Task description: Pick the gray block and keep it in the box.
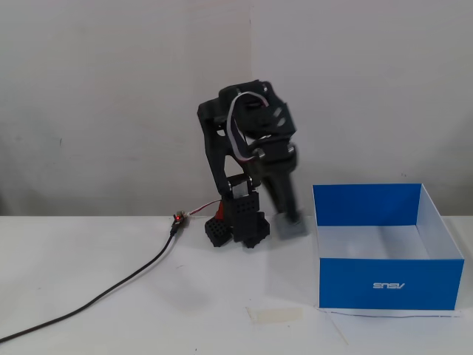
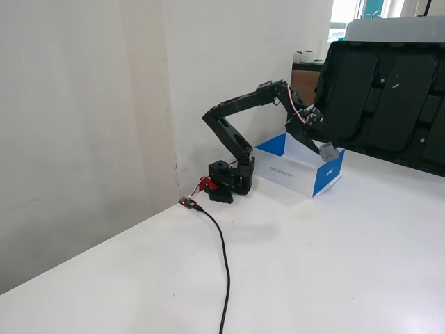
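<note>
My gripper points down and is shut on the gray block, a small gray cube held at its tip. In a fixed view the block hangs just left of the box, level with the box's rim, close to its left wall. The box is bright blue outside with white lettering and white inside; nothing shows in it. In another fixed view the gripper holds the block in the air by the top edge of the box, near its front corner. Whether the block is over the opening I cannot tell.
The arm's black base stands against the wall. A black cable runs from it across the white table to the front left. A strip of tape lies before the box. A large black panel stands behind the box.
</note>
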